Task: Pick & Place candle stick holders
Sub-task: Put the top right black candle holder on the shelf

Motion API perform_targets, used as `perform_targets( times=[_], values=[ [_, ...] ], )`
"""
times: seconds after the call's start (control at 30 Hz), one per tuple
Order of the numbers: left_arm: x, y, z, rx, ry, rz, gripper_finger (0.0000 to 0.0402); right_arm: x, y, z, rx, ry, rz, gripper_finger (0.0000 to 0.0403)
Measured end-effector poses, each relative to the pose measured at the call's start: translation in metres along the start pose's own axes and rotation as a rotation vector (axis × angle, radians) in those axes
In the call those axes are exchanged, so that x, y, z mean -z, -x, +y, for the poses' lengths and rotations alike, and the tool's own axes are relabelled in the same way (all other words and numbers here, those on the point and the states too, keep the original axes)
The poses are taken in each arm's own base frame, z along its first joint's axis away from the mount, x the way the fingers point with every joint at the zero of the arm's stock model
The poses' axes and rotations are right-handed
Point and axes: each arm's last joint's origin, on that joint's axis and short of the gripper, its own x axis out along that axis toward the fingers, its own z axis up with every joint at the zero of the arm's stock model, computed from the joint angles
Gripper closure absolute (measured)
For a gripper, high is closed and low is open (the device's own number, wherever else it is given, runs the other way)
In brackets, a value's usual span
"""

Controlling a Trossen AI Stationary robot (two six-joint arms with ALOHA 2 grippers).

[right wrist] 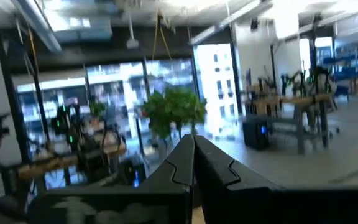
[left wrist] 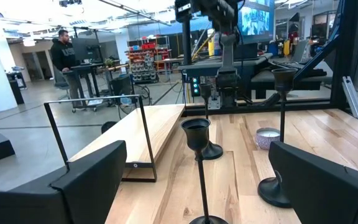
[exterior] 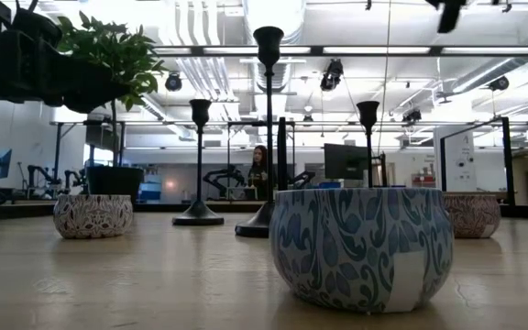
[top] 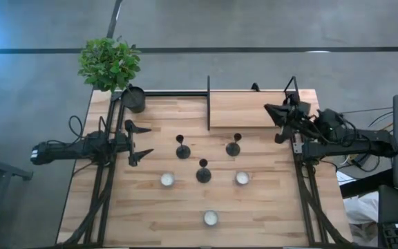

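Nearest the low camera sits a blue-and-white patterned candle bowl [exterior: 362,246], filling the lower centre of that frame; in the high view it is the round white candle [top: 211,218] at bottom centre. Two more patterned candle bowls lie behind it, one at the left [exterior: 93,215] [top: 166,180] and one at the far right [exterior: 473,214] [top: 242,178].

Three black candle stick holders stand upright on the wooden table [top: 254,221], well apart from each other, in a loose triangle at mid-frame of the high view: the left holder [top: 182,148], the right holder [top: 233,145], and the middle holder [top: 203,171] just below and between them. In the low view the middle holder [exterior: 268,128] rises tallest, between the other two.

At left centre of the high view, the left gripper [top: 140,142] hovers with its jaws spread wide, holding nothing, pointed at the left holder [left wrist: 199,162].

In the upper right, the right gripper [top: 273,111] moves by the raised wooden shelf [top: 247,111], its fingers [right wrist: 173,171] pressed together on nothing.

A potted plant [top: 110,66] stands at the table's upper left corner.
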Motion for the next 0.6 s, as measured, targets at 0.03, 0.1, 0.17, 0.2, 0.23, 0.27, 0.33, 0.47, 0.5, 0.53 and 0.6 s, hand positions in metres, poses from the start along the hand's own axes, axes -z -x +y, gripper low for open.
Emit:
perform_targets(
  times=[0.03, 0.1, 0.17, 0.2, 0.23, 0.27, 0.33, 0.47, 0.5, 0.53, 0.6],
  values=[
    [0.000, 0.000, 0.000, 0.000, 0.000, 0.000, 0.0003, 0.000, -0.007, 0.002, 0.003, 0.011, 0.036, 0.0394],
    [0.000, 0.000, 0.000, 0.000, 0.000, 0.000, 0.0003, 0.006, -0.021, 0.006, 0.017, 0.028, 0.133, 0.0394],
    [0.000, 0.000, 0.000, 0.000, 0.000, 0.000, 0.0003, 0.013, -0.034, 0.009, 0.063, 0.026, 0.215, 0.0394],
    [0.000, 0.000, 0.000, 0.000, 0.000, 0.000, 0.0003, 0.015, -0.040, 0.010, 0.088, 0.031, 0.252, 0.0394],
    [0.000, 0.000, 0.000, 0.000, 0.000, 0.000, 0.0003, 0.015, -0.044, 0.011, 0.112, 0.042, 0.278, 0.0392],
    [0.000, 0.000, 0.000, 0.000, 0.000, 0.000, 0.0003, 0.014, -0.048, 0.011, 0.138, 0.049, 0.294, 0.0388],
    [0.000, 0.000, 0.000, 0.000, 0.000, 0.000, 0.0003, 0.009, -0.052, 0.012, 0.187, 0.062, 0.319, 0.0375],
    [0.000, 0.000, 0.000, 0.000, 0.000, 0.000, 0.0003, 0.000, -0.053, 0.013, 0.206, 0.055, 0.320, 0.0335],
    [0.000, 0.000, 0.000, 0.000, 0.000, 0.000, 0.0003, -0.003, -0.051, 0.012, 0.215, 0.052, 0.316, 0.0323],
    [0.000, 0.000, 0.000, 0.000, 0.000, 0.000, 0.0003, -0.005, -0.050, 0.012, 0.227, 0.048, 0.315, 0.0310],
    [0.000, 0.000, 0.000, 0.000, 0.000, 0.000, 0.0003, -0.004, -0.045, 0.010, 0.238, 0.042, 0.344, 0.0285]
  ],
)
